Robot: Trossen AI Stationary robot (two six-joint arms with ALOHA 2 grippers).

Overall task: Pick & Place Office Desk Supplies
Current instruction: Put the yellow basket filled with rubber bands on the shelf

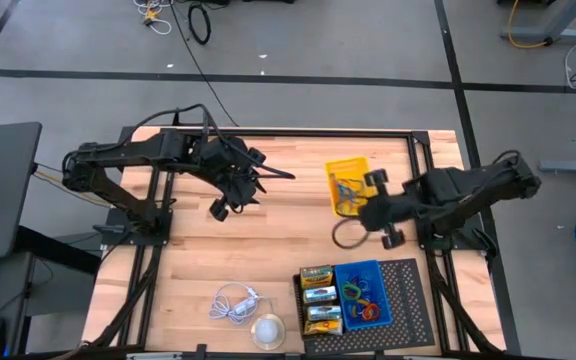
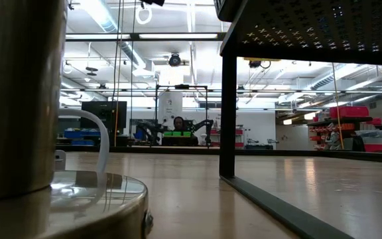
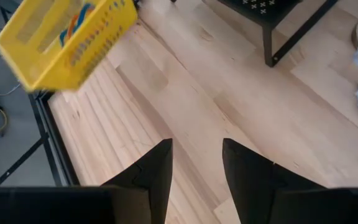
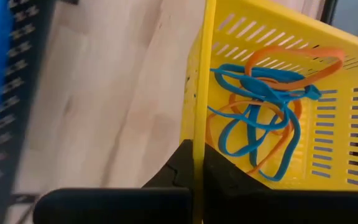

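The table [image 1: 198, 270] is showing a light wood top of jointed planks, smooth with a faint satin sheen. The yellow basket [image 4: 278, 81] is appearing as glossy moulded plastic with slotted walls. The blue and orange bands [image 4: 260, 118] inside it are looking like smooth, flexible rubber. The black tray [image 1: 413, 300] is presenting as matt perforated metal on thin legs. The blue bin [image 1: 363, 295] is reading as plastic. The crayon boxes [image 1: 320, 296] are showing printed cardboard.
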